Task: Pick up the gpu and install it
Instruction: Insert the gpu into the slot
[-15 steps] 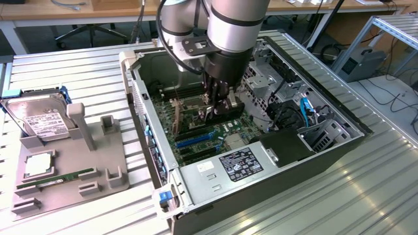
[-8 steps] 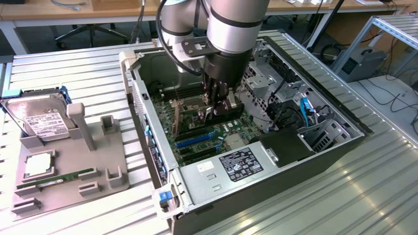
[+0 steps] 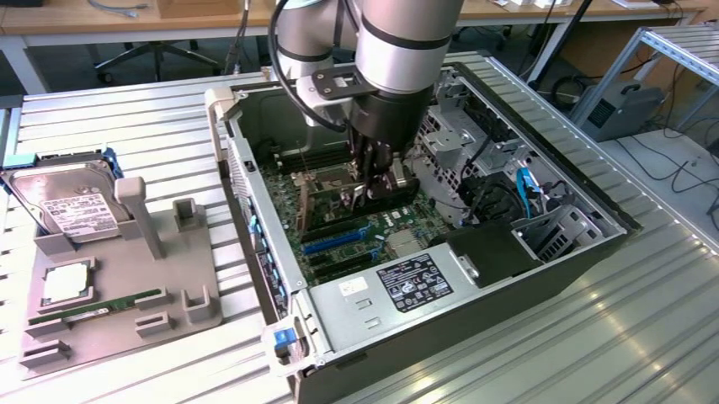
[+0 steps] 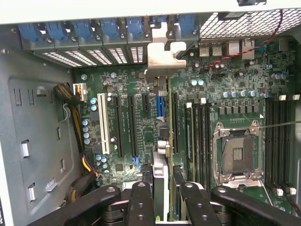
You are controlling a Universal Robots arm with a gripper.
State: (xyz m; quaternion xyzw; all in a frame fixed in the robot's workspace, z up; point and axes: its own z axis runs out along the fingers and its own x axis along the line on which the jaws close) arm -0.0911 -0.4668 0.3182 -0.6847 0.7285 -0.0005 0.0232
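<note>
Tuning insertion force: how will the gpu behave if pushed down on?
Probably stiff: the gpu stands on edge in the gripper without visible sag. Likely light, since a pinch near the middle carries it. Thin and edge-on, it may tilt sideways if pushed off-centre.

gpu [image 4: 162,155] edge-on inside computer case [image 3: 584,252], hard drive [image 3: 70,206] outside it

Ribbed metal workbench [image 3: 629,320], wooden desks [image 3: 135,21] beyond the claw, office chair base [image 3: 157,55], cabled grey floor [image 3: 674,168]
</note>
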